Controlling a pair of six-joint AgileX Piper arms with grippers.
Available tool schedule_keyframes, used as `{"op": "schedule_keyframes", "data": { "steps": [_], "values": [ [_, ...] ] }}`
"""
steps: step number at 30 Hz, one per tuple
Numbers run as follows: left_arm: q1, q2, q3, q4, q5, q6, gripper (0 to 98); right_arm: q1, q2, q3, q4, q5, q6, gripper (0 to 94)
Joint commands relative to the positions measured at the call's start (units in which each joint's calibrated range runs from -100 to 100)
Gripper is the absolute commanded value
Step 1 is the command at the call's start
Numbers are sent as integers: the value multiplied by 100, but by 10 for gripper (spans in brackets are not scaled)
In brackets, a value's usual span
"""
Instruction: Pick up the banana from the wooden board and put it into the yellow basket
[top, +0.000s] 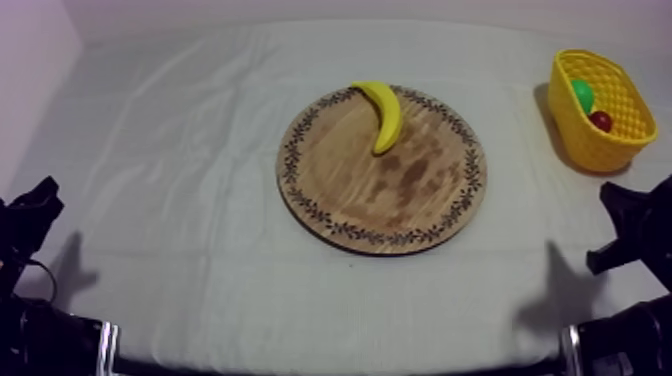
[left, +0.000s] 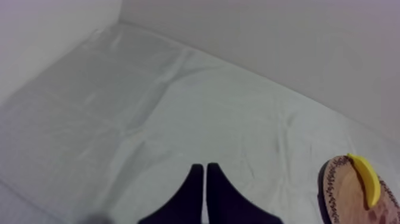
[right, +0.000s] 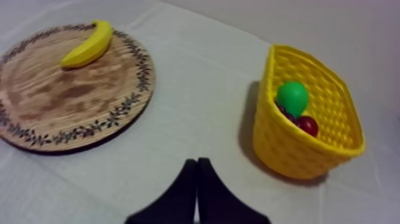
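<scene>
The curved yellow toy banana (top: 383, 113) lies at about twelve o'clock on the round wooden board with a patterned rim (top: 400, 205), one end at the rim. The yellow woven basket (top: 578, 135) stands at two o'clock from the board, well apart, holding a small red fruit (top: 600, 121) and a green one (top: 582, 95), possibly the pear. The left gripper (left: 205, 168) and right gripper (right: 197, 162) both have fingers pressed together on nothing. A pinch off the banana's middle could let it pivot free, and a low carry might clip the basket's wall and tip it.

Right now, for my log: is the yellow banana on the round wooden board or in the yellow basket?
On the round wooden board; the yellow banana lies at its rim.
</scene>
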Motion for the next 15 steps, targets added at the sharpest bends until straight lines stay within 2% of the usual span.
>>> {"op": "schedule_keyframes", "data": {
  "steps": [1, 6, 8, 12, 15],
  "values": [
    [1, 3, 4, -3, 0, -3, 1, -64, 0, -82, -47, 14, 19, 4],
    [1, 3, 4, -3, 0, 1, 1, -86, 5, -975, -458, 395, 358, 4],
    [1, 3, 4, -3, 0, -2, 1, -205, 74, -1520, -531, 484, 378, 4],
    [1, 3, 4, -3, 0, -3, 1, -624, 564, -2765, -490, 708, 256, 3],
    [1, 3, 4, -3, 0, -2, 1, -976, 1130, -3674, -345, 852, 60, 3]
  ]
}}
